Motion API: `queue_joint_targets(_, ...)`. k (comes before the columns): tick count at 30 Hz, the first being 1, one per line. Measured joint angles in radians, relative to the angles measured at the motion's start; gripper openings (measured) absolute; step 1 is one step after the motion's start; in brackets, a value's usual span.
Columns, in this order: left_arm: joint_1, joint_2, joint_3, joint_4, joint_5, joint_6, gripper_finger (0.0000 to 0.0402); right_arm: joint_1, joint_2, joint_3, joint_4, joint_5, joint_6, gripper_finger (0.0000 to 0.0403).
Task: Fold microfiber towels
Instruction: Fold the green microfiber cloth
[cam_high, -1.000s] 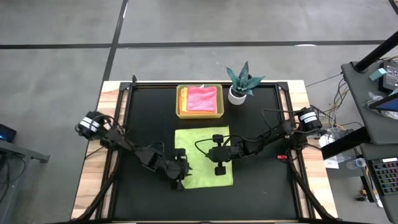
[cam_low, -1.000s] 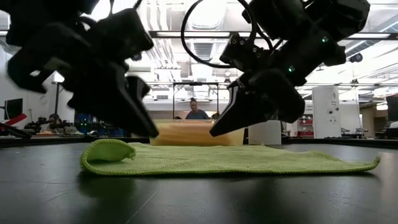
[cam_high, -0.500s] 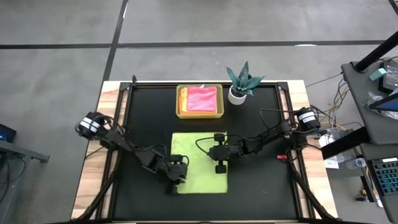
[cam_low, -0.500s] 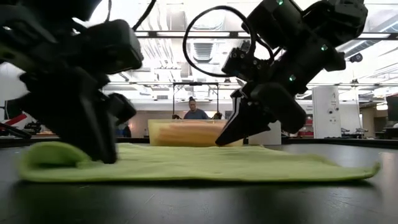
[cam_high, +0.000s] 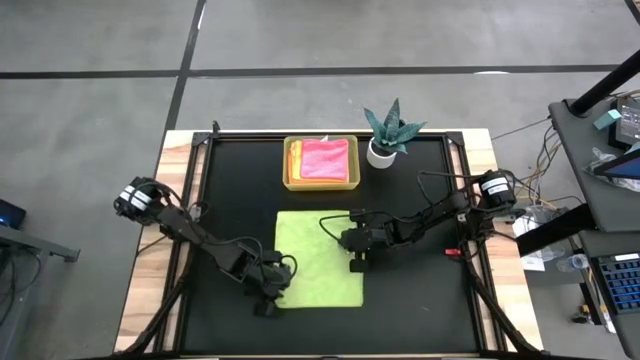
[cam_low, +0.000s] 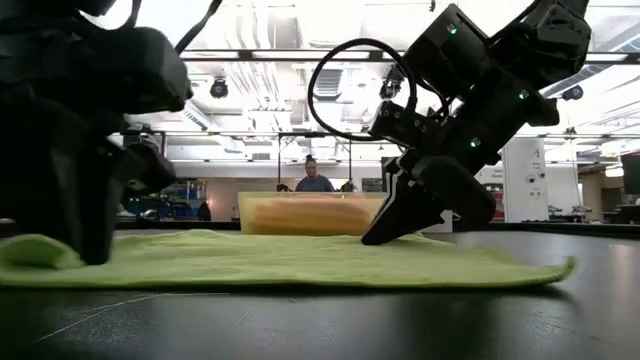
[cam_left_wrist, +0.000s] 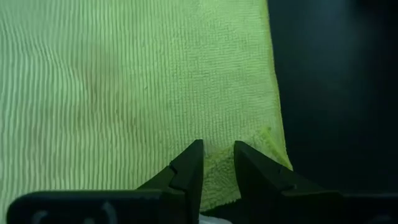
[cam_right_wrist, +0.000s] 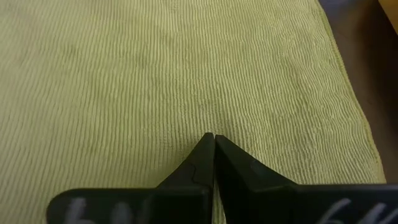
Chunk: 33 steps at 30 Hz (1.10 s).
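Lime green microfiber towel (cam_high: 318, 256), ribbed weave, spread flat, left gripper (cam_left_wrist: 217, 163) slightly open at its corner, right gripper (cam_right_wrist: 214, 144) jaws pressed together on its surface

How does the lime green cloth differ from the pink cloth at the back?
The lime green microfiber towel lies spread on the black table; the pink microfiber towel sits folded in the yellow plastic tray. Green looks larger, with both grippers on it; pink is untouched. Both are plain soft cloths.

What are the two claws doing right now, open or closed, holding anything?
Left gripper: slightly open at a corner of the lime green towel, holding nothing.
Right gripper: shut, holding nothing, tips pressed down on the towel.
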Motion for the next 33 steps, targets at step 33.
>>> queue_joint_targets(33,-0.062,-0.159,0.002,-0.087,-0.074,0.011,0.0087,0.002,-0.074,-0.007,-0.040,-0.005,-0.051,0.0009)
